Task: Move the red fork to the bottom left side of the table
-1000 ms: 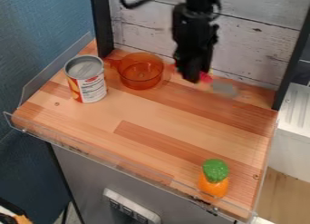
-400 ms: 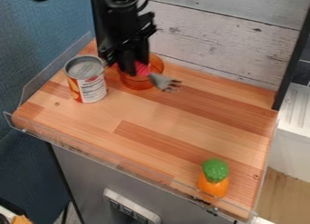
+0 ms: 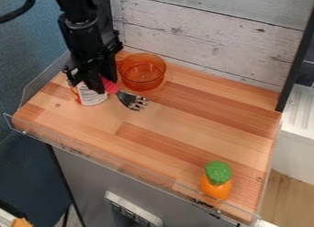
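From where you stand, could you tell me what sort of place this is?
Probably a toy-kitchen corner or robot test station: a small wooden tabletop holds a toy carrot and an orange cup.

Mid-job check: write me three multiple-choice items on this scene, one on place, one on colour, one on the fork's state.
1. Where is the green-topped toy?
A) Beside the can
B) Near the table's bottom right corner
C) Inside the cup

2. What colour is the see-through cup?
A) Orange
B) Blue
C) Green

3. What state is the red fork in?
A) Lying inside the cup
B) Lying by the toy
C) Held by the gripper

Answers:
1 B: it sits by the front edge, at right.
2 A: its clear walls are tinted orange.
3 C: its handle is in the gripper, its head sticking out.
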`<state>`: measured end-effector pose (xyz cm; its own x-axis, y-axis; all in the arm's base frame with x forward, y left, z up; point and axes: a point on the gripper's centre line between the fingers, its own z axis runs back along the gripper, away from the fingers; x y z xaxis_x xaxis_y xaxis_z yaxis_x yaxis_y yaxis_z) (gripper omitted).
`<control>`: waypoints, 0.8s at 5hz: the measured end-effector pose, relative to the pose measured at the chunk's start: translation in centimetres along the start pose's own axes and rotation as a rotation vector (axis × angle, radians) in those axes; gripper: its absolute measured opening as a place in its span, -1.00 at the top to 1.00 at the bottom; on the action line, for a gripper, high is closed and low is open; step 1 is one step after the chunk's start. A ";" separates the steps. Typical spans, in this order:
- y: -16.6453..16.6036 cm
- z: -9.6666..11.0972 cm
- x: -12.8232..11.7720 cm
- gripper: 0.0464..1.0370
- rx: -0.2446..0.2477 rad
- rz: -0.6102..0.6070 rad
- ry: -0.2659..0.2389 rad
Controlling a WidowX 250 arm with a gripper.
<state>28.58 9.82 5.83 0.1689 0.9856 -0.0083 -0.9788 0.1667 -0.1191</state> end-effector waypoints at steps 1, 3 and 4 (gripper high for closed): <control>1.8 -1.3 0.0 0.40 0.033 -0.015 -0.018; 3.7 -2.7 0.0 0.40 0.065 -0.029 -0.054; 4.0 -2.8 -0.2 0.40 0.064 -0.035 -0.054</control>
<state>24.98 10.26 2.62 0.1982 0.9790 0.0485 -0.9781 0.2007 -0.0543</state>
